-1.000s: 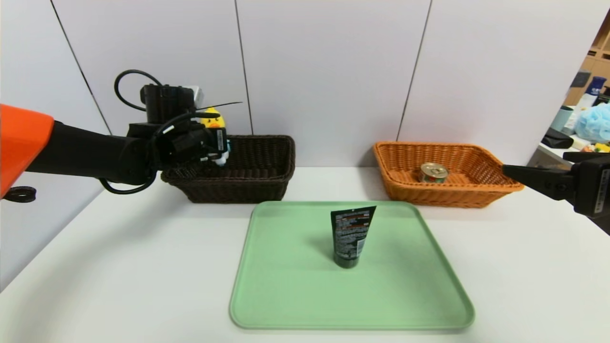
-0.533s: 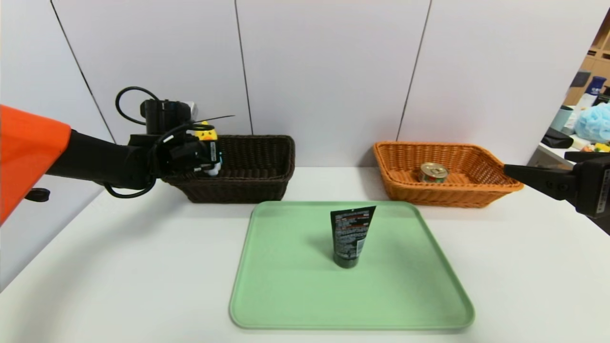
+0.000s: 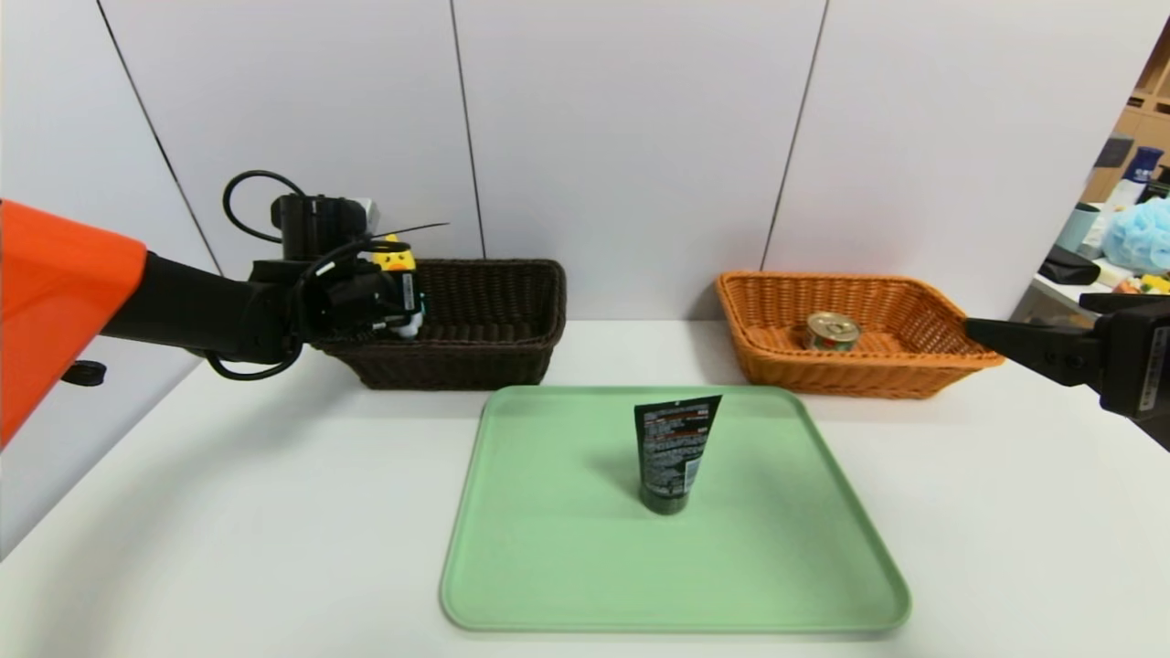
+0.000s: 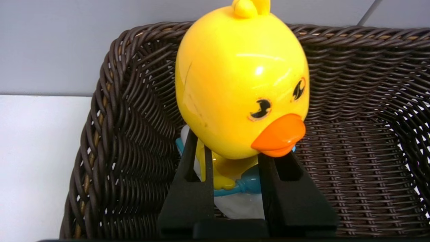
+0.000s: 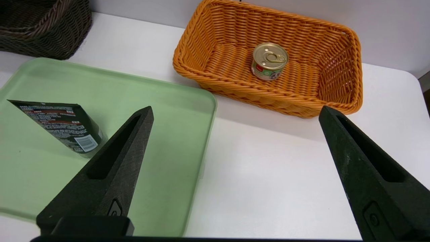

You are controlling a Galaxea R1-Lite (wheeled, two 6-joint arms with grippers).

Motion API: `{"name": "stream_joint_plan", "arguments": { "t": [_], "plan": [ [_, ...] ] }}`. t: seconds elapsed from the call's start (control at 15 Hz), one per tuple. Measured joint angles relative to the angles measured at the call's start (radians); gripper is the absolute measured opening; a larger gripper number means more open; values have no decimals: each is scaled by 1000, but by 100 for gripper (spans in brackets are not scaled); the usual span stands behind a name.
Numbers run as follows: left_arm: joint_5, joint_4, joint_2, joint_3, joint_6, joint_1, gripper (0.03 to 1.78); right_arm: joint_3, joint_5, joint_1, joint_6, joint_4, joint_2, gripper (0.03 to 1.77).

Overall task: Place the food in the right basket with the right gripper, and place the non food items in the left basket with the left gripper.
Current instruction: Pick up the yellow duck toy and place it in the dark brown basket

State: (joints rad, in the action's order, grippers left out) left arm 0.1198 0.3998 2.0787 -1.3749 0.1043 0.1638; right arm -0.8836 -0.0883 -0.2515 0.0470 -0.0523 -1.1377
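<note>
In the head view, the left arm [image 3: 192,306] is cut off by the left edge and hides the dark basket's [image 3: 457,368] left end. In the left wrist view, the hand [image 4: 237,174] covers part of the duck's [image 4: 242,84] base.

So the tube [image 3: 675,457] is on the tray [image 3: 548,585]; from there the duck's basket [image 3: 457,366] sits at about 10 o'clock, and the can's basket [image 3: 850,375] at 1 o'clock.

Bright, even light — soft shadows, small glare on duck's head [image 4: 242,67].
</note>
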Motion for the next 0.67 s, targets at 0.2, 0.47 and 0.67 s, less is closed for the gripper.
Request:
{"name": "stream_joint_plan", "arguments": {
  "t": [0.2,0.47,0.67],
  "plan": [
    [0,1,0,0,1,1,40,1,0,0,0,0,-2,170],
    [0,1,0,-7,1,3,91,1,1,0,0,0,-3,170],
    [1,2,-1,-14,1,3,117,1,7,0,0,0,-3,170]
  ]
}}
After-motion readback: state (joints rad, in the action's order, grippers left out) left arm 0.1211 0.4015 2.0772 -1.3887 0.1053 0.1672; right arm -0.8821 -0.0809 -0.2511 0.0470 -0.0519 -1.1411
